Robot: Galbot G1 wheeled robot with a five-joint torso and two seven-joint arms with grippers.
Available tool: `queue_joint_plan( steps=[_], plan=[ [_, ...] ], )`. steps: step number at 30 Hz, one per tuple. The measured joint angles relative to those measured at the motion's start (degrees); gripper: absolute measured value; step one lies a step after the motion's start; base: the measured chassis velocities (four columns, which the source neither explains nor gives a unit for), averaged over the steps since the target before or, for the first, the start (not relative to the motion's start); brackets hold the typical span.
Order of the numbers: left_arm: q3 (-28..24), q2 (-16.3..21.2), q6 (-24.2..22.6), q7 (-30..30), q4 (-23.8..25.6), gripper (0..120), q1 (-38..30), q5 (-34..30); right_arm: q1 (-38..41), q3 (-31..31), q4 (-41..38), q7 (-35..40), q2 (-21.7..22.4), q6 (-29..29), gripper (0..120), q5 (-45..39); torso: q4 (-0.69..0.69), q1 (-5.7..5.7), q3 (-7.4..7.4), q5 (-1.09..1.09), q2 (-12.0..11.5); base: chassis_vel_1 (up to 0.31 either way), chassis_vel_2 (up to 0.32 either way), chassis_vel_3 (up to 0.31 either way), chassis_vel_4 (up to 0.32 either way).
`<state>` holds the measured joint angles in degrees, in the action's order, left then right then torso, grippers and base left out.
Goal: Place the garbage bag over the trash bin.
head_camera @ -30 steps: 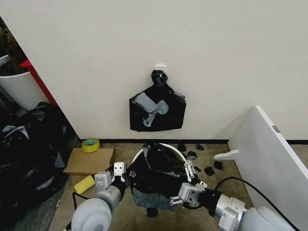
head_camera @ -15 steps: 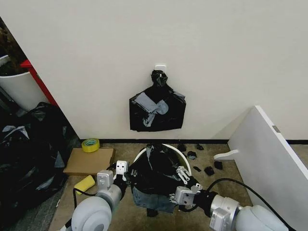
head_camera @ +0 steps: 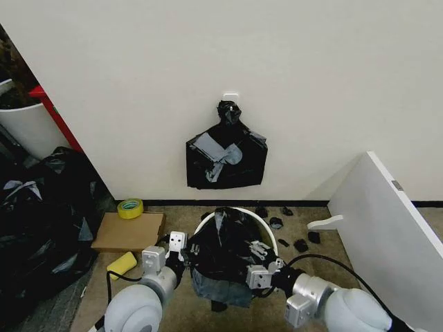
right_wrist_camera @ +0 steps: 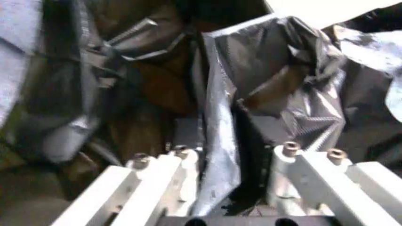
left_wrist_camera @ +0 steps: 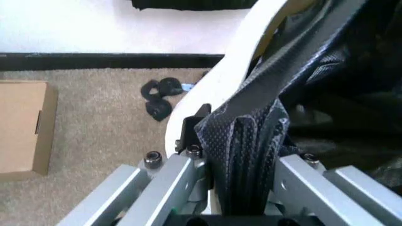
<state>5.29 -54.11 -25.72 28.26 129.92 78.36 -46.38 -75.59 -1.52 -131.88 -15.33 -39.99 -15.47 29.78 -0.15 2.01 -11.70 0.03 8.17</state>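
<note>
Left gripper [head_camera: 178,250]: we are pinching the garbage bag [head_camera: 225,249], lower centre
Right gripper [head_camera: 261,261]: we are closing on its other edge
Trash bin [head_camera: 256,220]: sitting bag-draped, lower centre

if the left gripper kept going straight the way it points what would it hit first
Most likely the rim of the round pale cream-white plastic trash bin, just ahead of the left gripper, whose fingers pinch a fold of the thin glossy black plastic garbage bag. Depth is unclear.

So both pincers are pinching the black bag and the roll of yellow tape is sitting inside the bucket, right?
Not quite. The left pincer does pinch the garbage bag, but the right is still closing on it, and the yellow tape lies on the cardboard box beside the trash bin, as the head view shows.
</note>
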Motion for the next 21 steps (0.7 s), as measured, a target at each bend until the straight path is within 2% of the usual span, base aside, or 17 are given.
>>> queue_joint_plan(
  steps=[1,4,10,15,17,21],
  plan=[
    [0.0,0.0,0.0,0.0,0.0,5,0.0,0.0,0.0,0.0,0.0,0.0,0.0,0.0,16,0.0,0.00,0.00,0.00,0.00,0.0,0.000,0.000,0.000,0.000],
    [-0.1,0.1,0.2,-0.3,0.0,5,0.2,0.3,0.0,-0.2,0.0,1.5,0.0,0.0,3,-0.6,0.00,0.00,0.00,0.00,0.0,0.000,0.000,0.000,0.000],
    [0.0,0.3,0.4,-0.7,-0.3,5,0.2,0.7,-1.7,-1.8,-0.9,4.5,0.2,2.4,0,-5.6,0.00,0.00,0.00,0.00,0.0,0.000,0.000,0.000,0.000],
    [0.1,0.9,1.1,-3.2,-1.0,5,0.5,3.1,-3.2,-4.4,-1.9,6.2,0.7,8.3,0,-17.6,-0.01,0.00,0.00,0.00,0.0,0.000,0.000,0.000,0.000],
    [0.1,1.1,1.4,-3.9,-1.1,5,0.6,3.7,-3.2,-4.7,-2.1,6.5,0.8,9.0,0,-19.7,0.00,0.00,0.00,0.00,0.0,0.000,0.000,0.000,0.000],
    [0.1,2.2,3.1,-8.1,-1.1,5,1.4,7.6,-1.2,-5.7,-2.9,7.8,1.1,11.0,0,-31.8,0.00,0.00,0.00,0.00,0.0,0.000,0.000,0.000,0.000]
  ],
)
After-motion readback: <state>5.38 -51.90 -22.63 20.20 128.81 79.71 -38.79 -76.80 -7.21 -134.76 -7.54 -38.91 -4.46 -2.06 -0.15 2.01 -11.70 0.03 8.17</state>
